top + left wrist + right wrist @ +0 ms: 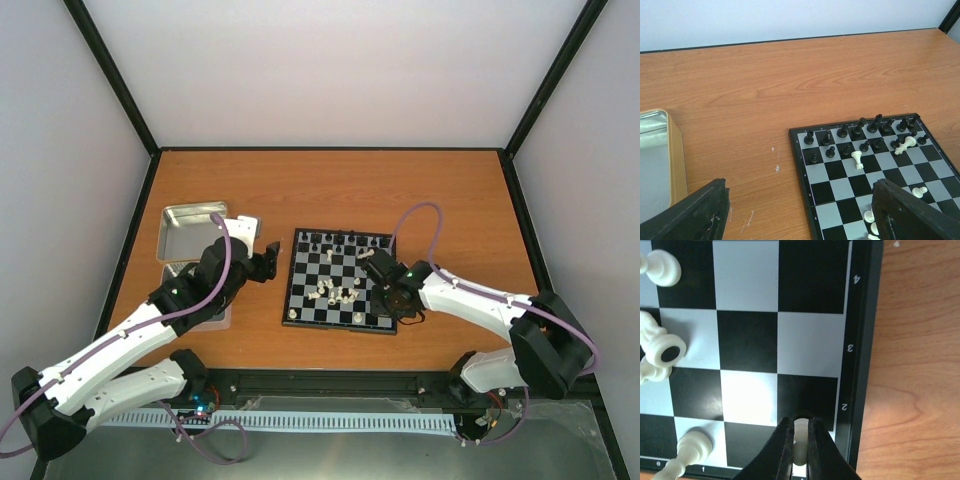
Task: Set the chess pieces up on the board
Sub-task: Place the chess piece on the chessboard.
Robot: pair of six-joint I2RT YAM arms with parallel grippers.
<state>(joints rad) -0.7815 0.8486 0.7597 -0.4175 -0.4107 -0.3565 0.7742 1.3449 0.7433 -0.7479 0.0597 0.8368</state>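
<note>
- The right pincer (800, 422), closest to its own wrist camera, is clenched on a cream-white piece (800, 447) in the rightmost file of the board (747, 275), beside the numeral 2 on the rim.
- That view also shows four loose cream-white pieces (667, 350) along its left side. One lies with its round base turned up to the lens.
- The left wrist view shows the black pieces (860, 132) ranged along the board's two far rows. One cream piece (905, 144) lies toppled among them, and another (857, 159) sits just in front.
- There the left pincer (801, 187) is released, its fingers (695, 212) spread wide with nothing between them, above the board's left edge and the table (790, 75).
- The metal tray (655, 160) shows at the left edge of that view.
- Only the top view takes in the whole layout. The tray lies well left of the board, the left pincer is between them, and a cluster of cream pieces (340, 293) sits mid-board.
</note>
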